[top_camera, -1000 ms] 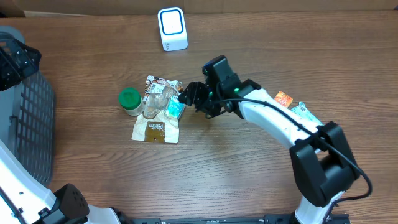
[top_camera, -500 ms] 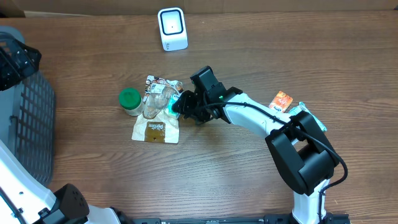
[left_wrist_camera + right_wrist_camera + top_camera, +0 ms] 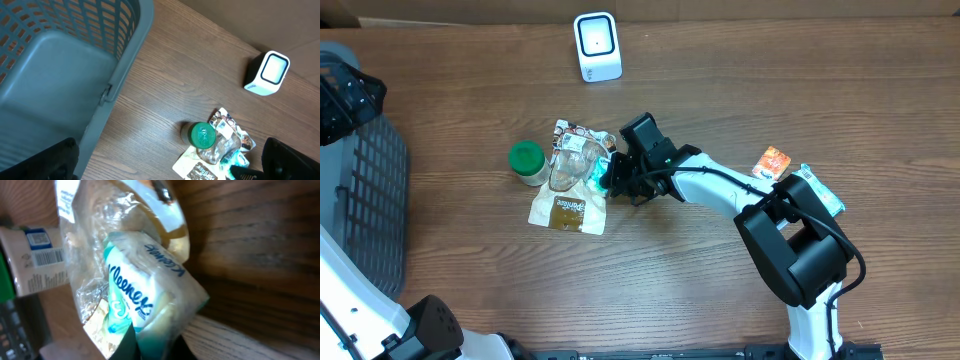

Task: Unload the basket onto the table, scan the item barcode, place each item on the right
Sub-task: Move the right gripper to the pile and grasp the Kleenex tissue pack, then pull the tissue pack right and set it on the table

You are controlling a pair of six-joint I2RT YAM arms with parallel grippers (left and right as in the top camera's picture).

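tabletop (image 3: 720,300): brown wood; it carries everything below.
basket (image 3: 370,190): grey, at the left edge, untouched.
right arm (image 3: 720,190): over the last second it has shifted only slightly, bringing its wrist down onto the pile.
left gripper (image 3: 169,162): hangs over the far-left corner above the basket. Its jaws are spread as wide as they go and hold nothing, with no change from a second ago.
pile (image 3: 570,185): a pouch with a clear window and a single Kleenex pack lie in a heap near the middle. It has been nudged slightly toward the left edge by the arm's push.
scanner (image 3: 597,45): white, at the middle of the far edge, well apart from the pile, and it has not moved.
green-lidded jar (image 3: 527,160): touches the pile's left side.
Kleenex pack (image 3: 145,295): the task's item, on the pile's right side and partly tucked against the pouch. It is not yet lifted off the tabletop.
right gripper (image 3: 612,178): a second ago its jaws stood half open just beside the pack. Now they are closed almost fully on the pack's near end, likely pinching only thin wrapper.
barcode label (image 3: 45,255): sits on the green-lidded jar; the pack's own code is not in sight.
meaning for the task: the grasp looks made. Still to do are lifting the pack, carrying it to the far edge and turning its code toward the scanner. A pinch this thin could slip or drag the pouch along.
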